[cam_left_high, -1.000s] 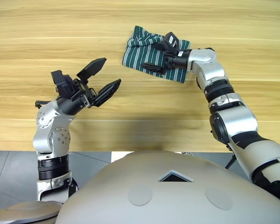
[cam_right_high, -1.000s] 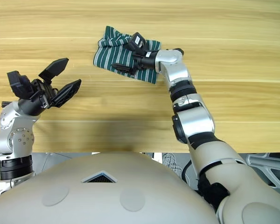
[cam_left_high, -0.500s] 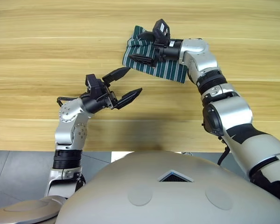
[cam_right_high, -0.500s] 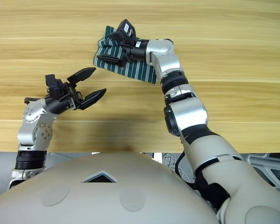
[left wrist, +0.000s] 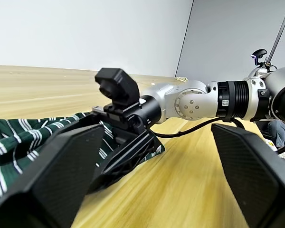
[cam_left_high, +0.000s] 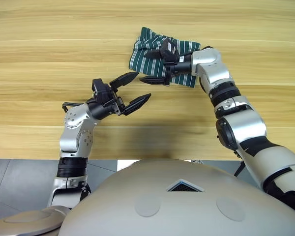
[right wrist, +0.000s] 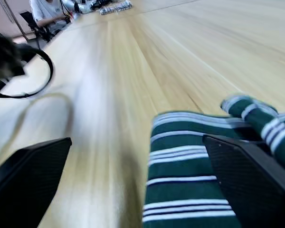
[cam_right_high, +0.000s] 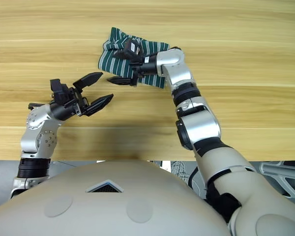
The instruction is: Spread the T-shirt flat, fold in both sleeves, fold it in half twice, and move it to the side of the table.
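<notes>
Wood-grain counter (cam_left_high: 49, 44) w/ a green-and-white striped T-shirt (cam_left_high: 137, 55) folded into a small bundle at the far middle, far-left corner bunched up. R hand (cam_left_high: 143, 66) is open wide at the shirt's near edge, one finger over the cloth, the other over bare wood just beside it; can't tell if it's touching. L hand (cam_left_high: 141, 84) is also open, gripping nothing, near the shirt's near-left corner but apart from it.

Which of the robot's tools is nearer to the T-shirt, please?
Right. The right tool is open astride the near edge of the T-shirt; the left tool is open above the table, short of it.
</notes>
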Controlling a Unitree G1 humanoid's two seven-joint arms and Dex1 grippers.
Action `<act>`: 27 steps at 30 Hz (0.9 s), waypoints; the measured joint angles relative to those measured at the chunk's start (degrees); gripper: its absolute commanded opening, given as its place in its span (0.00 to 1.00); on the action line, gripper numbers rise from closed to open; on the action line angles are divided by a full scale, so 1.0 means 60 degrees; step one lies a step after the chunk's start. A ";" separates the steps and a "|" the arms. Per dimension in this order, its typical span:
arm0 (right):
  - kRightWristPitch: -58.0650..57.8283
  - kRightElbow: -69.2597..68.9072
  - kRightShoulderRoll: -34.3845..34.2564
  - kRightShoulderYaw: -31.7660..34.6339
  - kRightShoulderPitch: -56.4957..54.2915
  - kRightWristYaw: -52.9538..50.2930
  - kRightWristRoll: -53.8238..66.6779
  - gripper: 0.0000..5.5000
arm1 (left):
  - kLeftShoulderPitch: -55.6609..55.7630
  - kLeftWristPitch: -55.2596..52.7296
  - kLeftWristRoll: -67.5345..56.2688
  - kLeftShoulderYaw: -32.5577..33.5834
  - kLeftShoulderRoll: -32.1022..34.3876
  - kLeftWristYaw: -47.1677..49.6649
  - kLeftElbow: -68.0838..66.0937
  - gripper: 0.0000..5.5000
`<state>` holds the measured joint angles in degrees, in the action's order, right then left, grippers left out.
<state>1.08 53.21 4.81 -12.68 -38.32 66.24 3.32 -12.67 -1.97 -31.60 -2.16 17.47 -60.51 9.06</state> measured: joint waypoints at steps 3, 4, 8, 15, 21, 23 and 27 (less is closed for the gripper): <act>0.0068 0.0576 -0.0171 -0.0032 -0.0175 -0.0585 -0.0247 0.93 | 0.0000 0.0005 0.0000 -0.0007 -0.0011 -0.0009 -0.0014 0.74; 0.0116 0.0698 -0.0240 0.0008 -0.0300 -0.0662 -0.0246 0.93 | 0.0000 0.0011 0.0000 -0.0011 -0.0031 -0.0014 -0.0018 0.74; 0.0277 0.1047 -0.0554 0.0340 -0.0738 -0.0778 -0.0164 0.93 | -0.0006 0.0027 -0.0021 -0.0067 -0.0068 -0.0029 -0.0023 0.74; 0.0207 0.2111 -0.0835 0.1077 -0.1429 -0.2478 -0.0153 0.93 | -0.0086 0.0032 -0.0246 -0.0115 -0.0133 -0.0032 -0.0022 0.74; 0.0423 0.2809 -0.0826 0.1508 -0.1827 -0.3942 -0.0236 0.93 | -0.0097 0.0058 -0.0260 -0.0157 -0.0158 -0.0033 -0.0025 0.74; 0.0589 0.2990 -0.0759 0.1587 -0.1923 -0.4347 -0.0284 0.93 | -0.0097 0.0099 -0.0268 -0.0155 -0.0158 -0.0036 -0.0042 0.74; 0.0922 0.3107 -0.0344 0.1357 -0.1912 -0.3971 -0.0784 0.93 | -0.0096 0.0175 -0.0267 -0.0160 -0.0159 -0.0038 -0.0099 0.74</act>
<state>6.61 71.86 2.75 -4.54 -49.79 42.41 -1.38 -13.25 -0.92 -33.21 -3.12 16.52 -60.74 8.47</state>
